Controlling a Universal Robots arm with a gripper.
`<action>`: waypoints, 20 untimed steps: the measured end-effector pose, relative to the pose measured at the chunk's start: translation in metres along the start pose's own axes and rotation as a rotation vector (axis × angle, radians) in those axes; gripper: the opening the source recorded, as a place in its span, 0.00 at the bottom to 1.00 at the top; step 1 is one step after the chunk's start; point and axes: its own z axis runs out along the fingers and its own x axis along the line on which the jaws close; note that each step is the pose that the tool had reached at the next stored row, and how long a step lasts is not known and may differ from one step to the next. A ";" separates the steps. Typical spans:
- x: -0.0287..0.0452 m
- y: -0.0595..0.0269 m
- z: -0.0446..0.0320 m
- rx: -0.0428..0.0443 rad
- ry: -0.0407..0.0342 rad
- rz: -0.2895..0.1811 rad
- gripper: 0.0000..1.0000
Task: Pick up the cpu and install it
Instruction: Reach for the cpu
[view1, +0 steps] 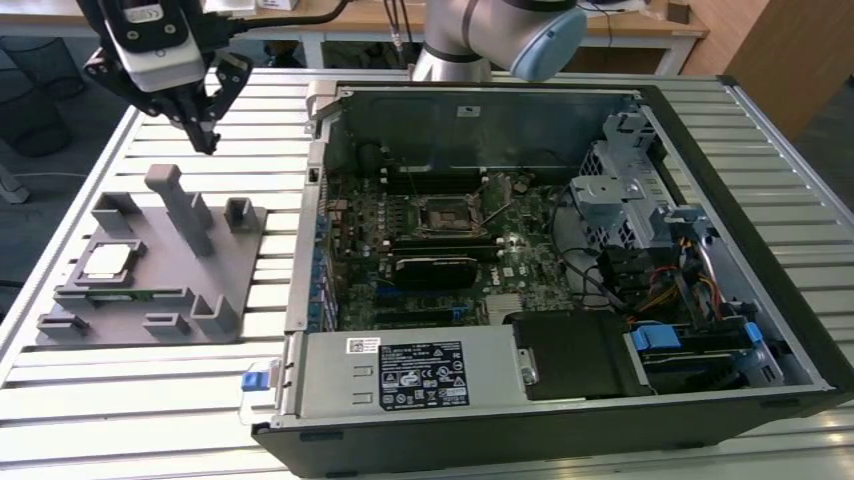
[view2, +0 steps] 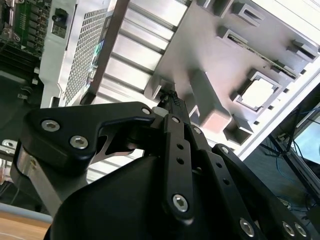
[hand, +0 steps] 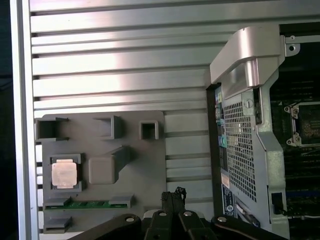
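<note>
**A:** What is asked of the step in hand?

**B:** The reach for the cpu (view1: 107, 262), it is judged. The jaws should be opened before descent, centred over the chip and lowered squarely, so that its edges are taken evenly. The pocket walls of the fixture (view1: 230, 265) and the tall post (view1: 187, 215) should be avoided.

**A:** How are the jaws found?

**B:** The gripper (view1: 206, 143) is seen clenched, tips together, with nothing held.

**A:** And where is the chip placed?

**B:** It is seated flat in a fixture pocket on the table (view1: 160, 380), outside the case (view1: 400, 440). It is well apart from the jaws, which are held high above the fixture's far end.
</note>
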 end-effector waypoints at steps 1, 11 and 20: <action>0.0015 -0.0001 0.0004 0.0000 0.0003 0.000 0.11; 0.0156 -0.0013 0.0038 0.0003 0.0044 0.000 0.11; 0.0286 -0.0023 0.0068 0.0006 0.0081 0.000 0.11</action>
